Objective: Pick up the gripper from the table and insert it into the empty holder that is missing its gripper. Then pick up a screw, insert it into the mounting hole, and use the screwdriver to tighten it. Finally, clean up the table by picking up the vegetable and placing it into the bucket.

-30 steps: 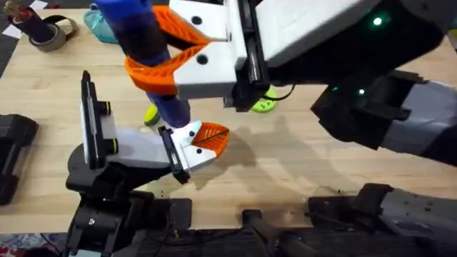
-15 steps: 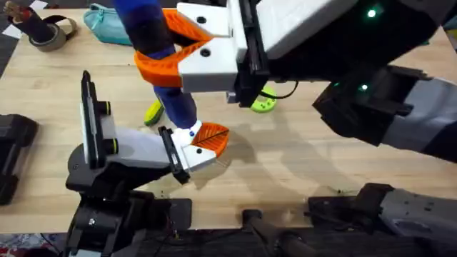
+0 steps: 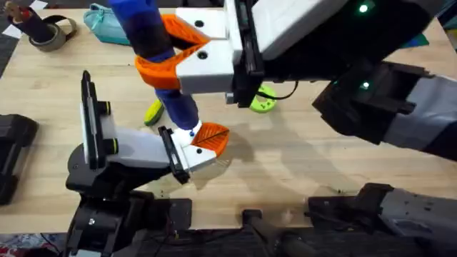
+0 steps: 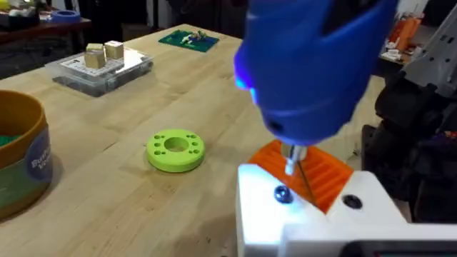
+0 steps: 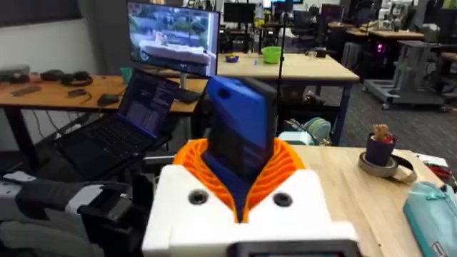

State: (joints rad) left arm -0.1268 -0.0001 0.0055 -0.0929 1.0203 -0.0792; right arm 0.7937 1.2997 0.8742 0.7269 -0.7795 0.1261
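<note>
Right gripper (image 3: 171, 53) clamped on the screwdriver (image 3: 153, 53), white fingers with orange pads wrapped round its blue body, held upright over the table (image 3: 300, 171). Screwdriver tip points down onto a screw (image 4: 283, 193) in the white and orange mounted gripper (image 3: 203, 141) in the holder (image 3: 132, 151) at lower left. Left gripper: can't tell if apart or together. Vegetable (image 3: 153, 112) lies on the table just left of the screwdriver, lime-green disc (image 3: 264, 102) to its right. Bucket (image 4: 21, 160) stands near the disc in left wrist view
</note>
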